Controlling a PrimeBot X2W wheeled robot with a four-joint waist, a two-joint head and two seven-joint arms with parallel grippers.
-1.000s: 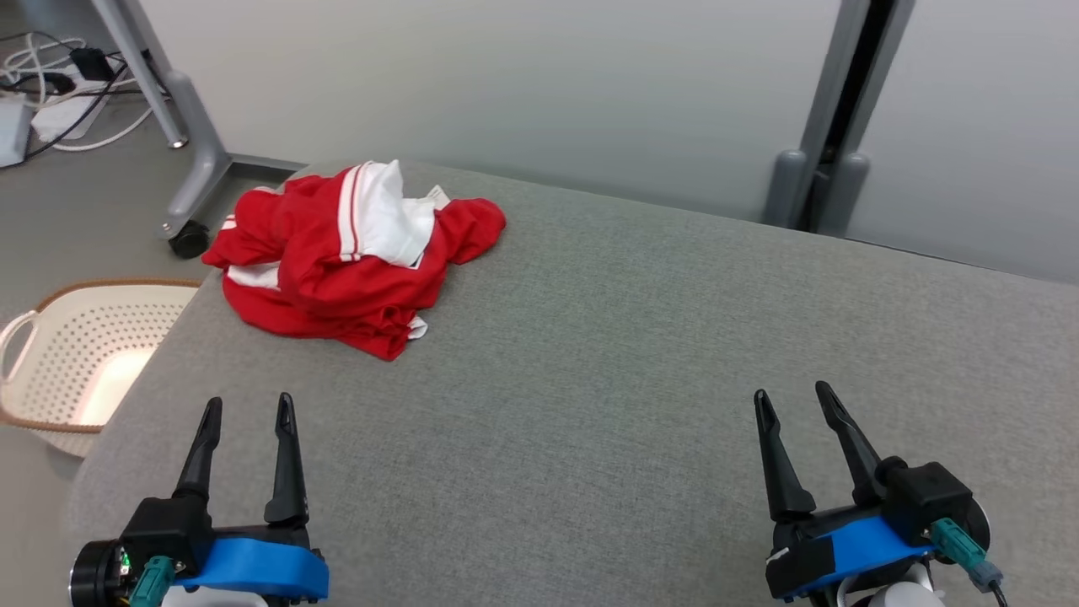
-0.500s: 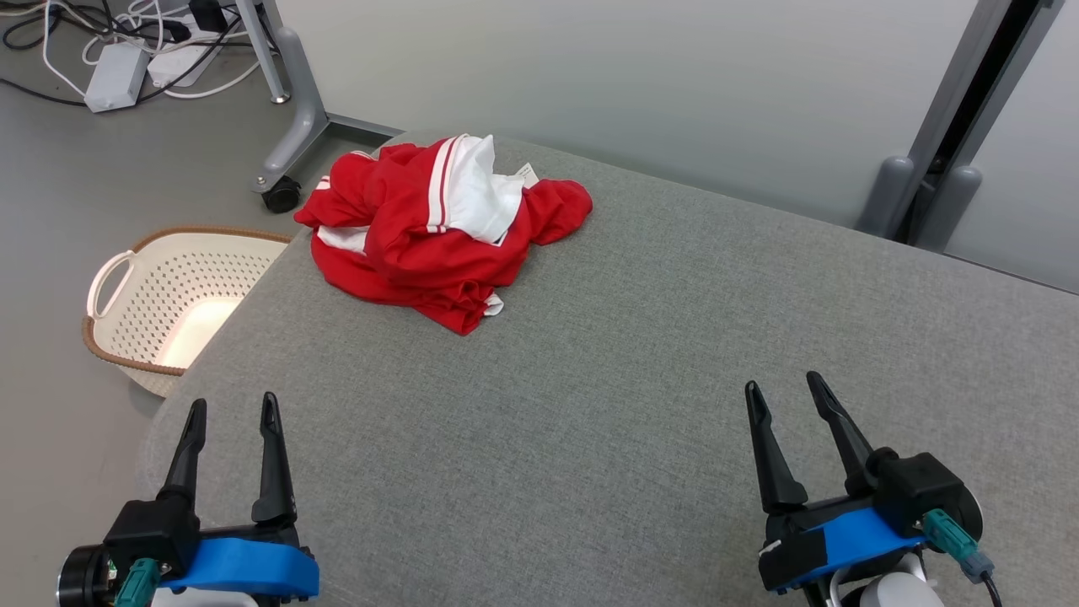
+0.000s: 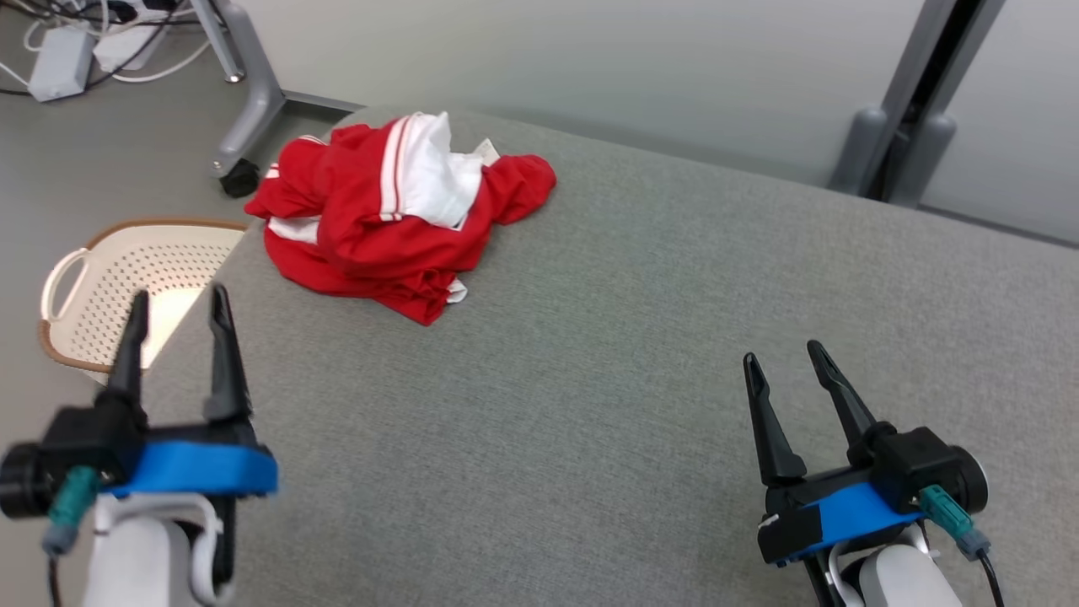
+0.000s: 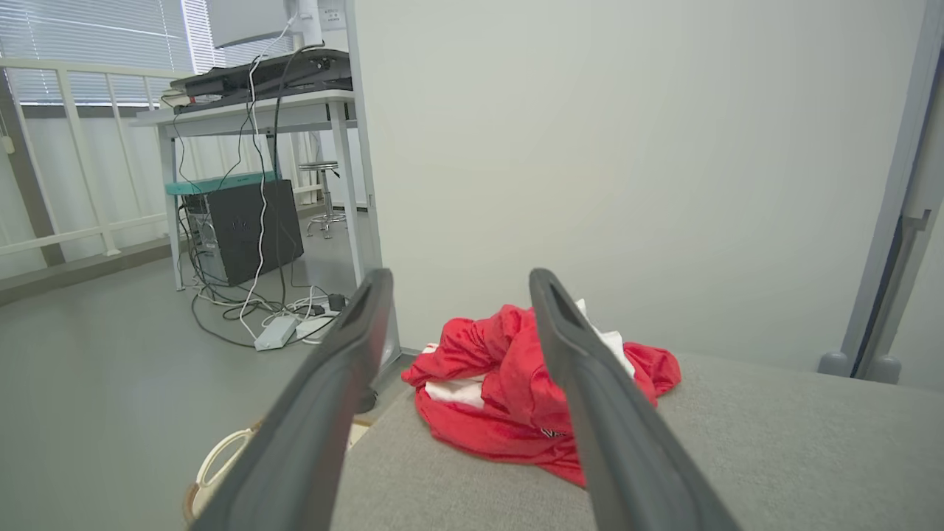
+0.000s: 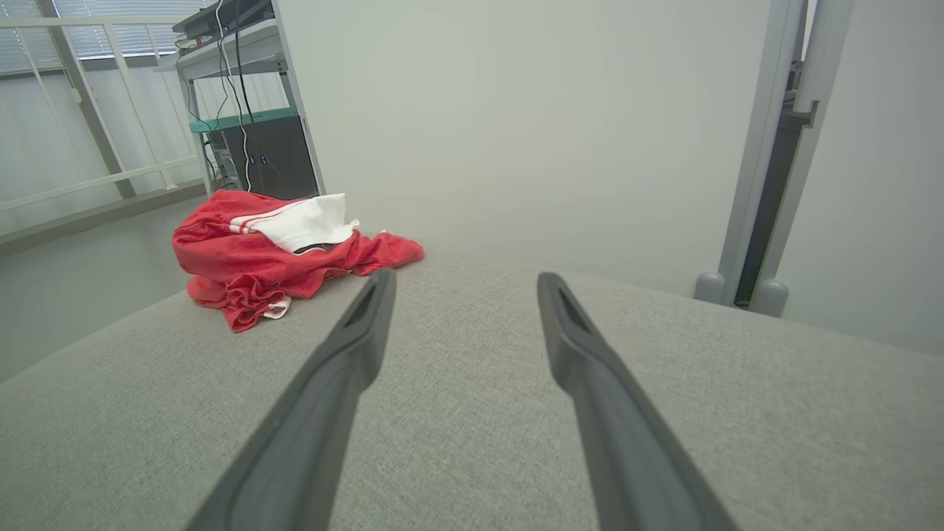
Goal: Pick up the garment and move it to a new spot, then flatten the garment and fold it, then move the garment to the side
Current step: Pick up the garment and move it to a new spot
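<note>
The garment (image 3: pixel 396 219) lies in a crumpled heap at about 11 o'clock on the grey counter (image 3: pixel 607 337), close to the far-left corner and edge. A basket (image 3: pixel 93 287) stands on the floor beyond that edge, at 9 o'clock. The left claw (image 3: pixel 179 293) hangs over the near-left edge with its fingers spread wide and nothing between them; the heap sits at roughly 1 o'clock from it. The right claw (image 3: pixel 781 352), also spread and empty, hovers at 4 o'clock, well apart from the cloth. The red fabric looks thin, light and limp, probably a smooth sports knit, so it should drape and unravel once lifted rather than keep its bundle shape, and a shallow pinch may slide off. The best hold is likely the raised ridge on top, where the white panel (image 3: pixel 430 169) meets the red, taken deep enough to catch several layers. A grip on the loose near hem would probably only drag one layer out. Because the heap is so near the edge, pulling it toward 9 o'clock could tip it off.
</note>
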